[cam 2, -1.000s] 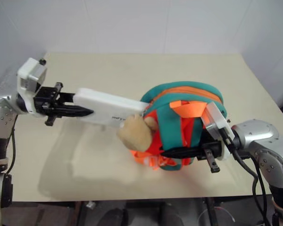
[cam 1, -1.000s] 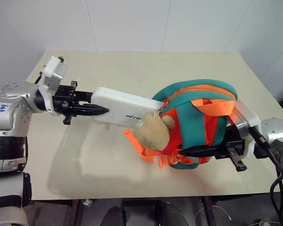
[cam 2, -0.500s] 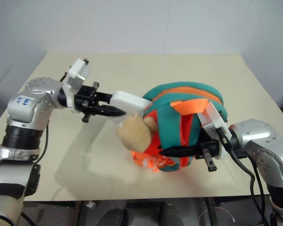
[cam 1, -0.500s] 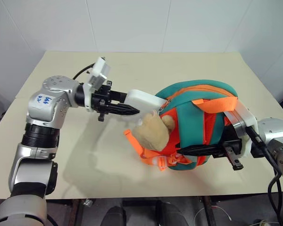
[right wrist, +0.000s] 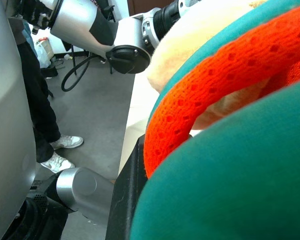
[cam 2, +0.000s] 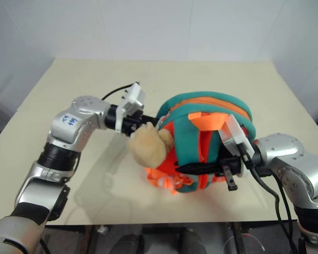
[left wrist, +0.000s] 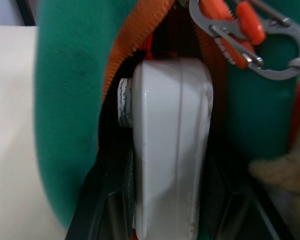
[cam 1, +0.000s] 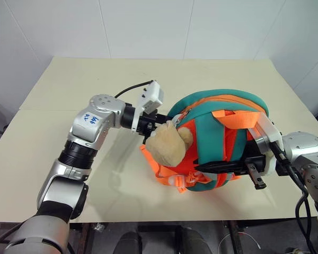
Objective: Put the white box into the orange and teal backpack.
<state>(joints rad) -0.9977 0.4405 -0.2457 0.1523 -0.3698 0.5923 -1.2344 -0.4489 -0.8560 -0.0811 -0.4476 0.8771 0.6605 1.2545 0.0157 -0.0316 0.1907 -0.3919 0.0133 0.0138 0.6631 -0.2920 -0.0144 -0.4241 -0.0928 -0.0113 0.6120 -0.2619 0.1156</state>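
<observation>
The orange and teal backpack [cam 1: 222, 106] lies in the middle of the table with its opening towards my left arm. The white box [left wrist: 172, 150] sits inside that opening, between the teal fabric and the orange zip edge. My left gripper [cam 1: 159, 123] is shut on the box's near end, right at the mouth of the bag. A tan plush toy [cam 1: 167, 145] hangs in front of the opening and hides the fingers from the head views. My right gripper [cam 1: 201, 168] is shut on the backpack's lower right side and holds it.
The beige table [cam 1: 85, 79] has free room on its left and far sides. A metal carabiner [left wrist: 230, 40] with orange webbing hangs by the opening. Beside the table, a person's legs and shoes [right wrist: 55, 150] stand on the floor.
My left arm has moved right and pushed the white box into the backpack, so most of its length is now inside. The right gripper and the backpack stayed in place.
</observation>
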